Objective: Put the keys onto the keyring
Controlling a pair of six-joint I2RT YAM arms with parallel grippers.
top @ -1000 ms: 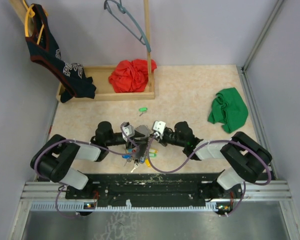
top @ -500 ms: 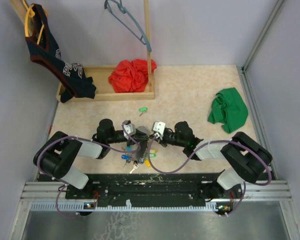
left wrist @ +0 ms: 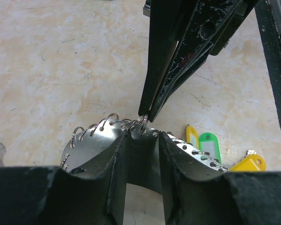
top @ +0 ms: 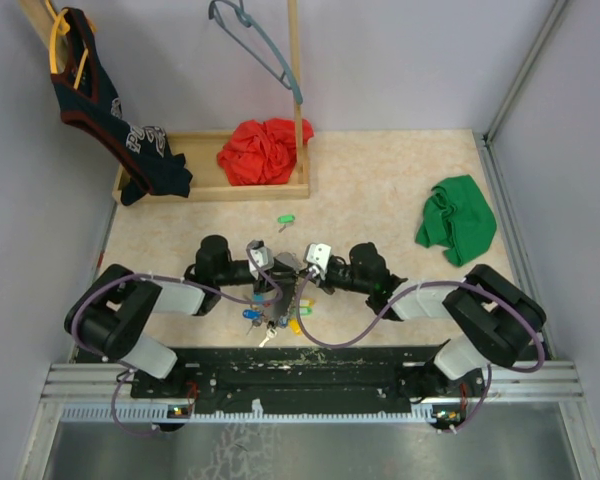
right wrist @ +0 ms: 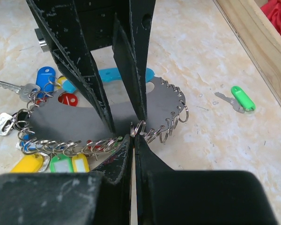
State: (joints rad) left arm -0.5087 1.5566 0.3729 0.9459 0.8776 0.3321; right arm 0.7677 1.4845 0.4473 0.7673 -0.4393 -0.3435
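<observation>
The keyring (right wrist: 75, 123) (top: 283, 298), a grey hoop with a light-blue section (right wrist: 113, 75) and small split rings along its edge, lies between both arms. Several keys with blue (right wrist: 44, 77), red (right wrist: 68, 99), yellow (right wrist: 25, 163) and green (right wrist: 61, 164) tags hang on it. My left gripper (left wrist: 140, 138) is part open at the hoop's edge. My right gripper (right wrist: 135, 136) is shut, pinching one split ring (right wrist: 138, 126) at the hoop's edge, tip to tip with the left. A loose green-tagged key (right wrist: 241, 99) lies apart on the table, also in the top view (top: 286, 219).
A wooden tray (top: 210, 190) with a red cloth (top: 263, 150) stands behind. A green cloth (top: 456, 220) lies at the right. A grey-blue hanger (top: 260, 45) and a dark garment (top: 110, 110) hang at the back. A black rail (top: 300, 365) runs along the near edge.
My left arm has shifted a little to the right, closer to the right gripper. The right arm and the keyring have barely moved.
</observation>
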